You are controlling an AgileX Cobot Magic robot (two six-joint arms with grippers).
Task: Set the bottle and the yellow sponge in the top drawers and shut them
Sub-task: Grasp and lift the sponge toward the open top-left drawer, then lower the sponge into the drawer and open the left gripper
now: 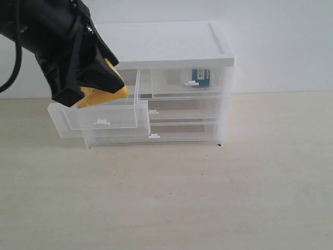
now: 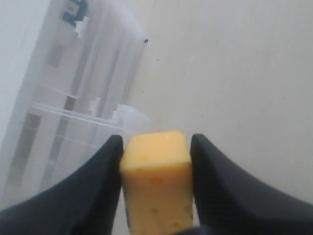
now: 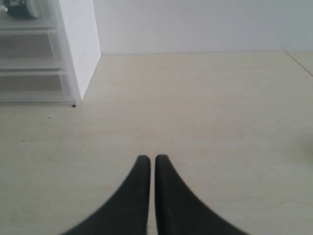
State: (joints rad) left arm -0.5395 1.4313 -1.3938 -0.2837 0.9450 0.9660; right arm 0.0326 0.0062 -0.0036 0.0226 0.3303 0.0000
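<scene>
Leftmost, my left tool (image 2: 156,138) grips the yellow sponge (image 1: 106,95) just over the pulled-out left top drawer (image 1: 104,117). Beside it, the right top drawer (image 1: 171,86) sits pushed in with the bottle (image 1: 200,76) inside. My right tool (image 3: 148,159) hangs closed above the tabletop (image 1: 208,198).

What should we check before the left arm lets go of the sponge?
1. Grip: left gripper shut on yellow sponge, ok.
2. Target: top left drawer pulled out, ok.
3. Alignment: sponge fully over that opening, cannot tell; the gripper hides its lower end.
4. Other item: bottle inside top right drawer, ok.
5. That drawer pushed in flush: ok.
6. Clearance: right gripper shut, over the table, away from the drawers, ok.
</scene>
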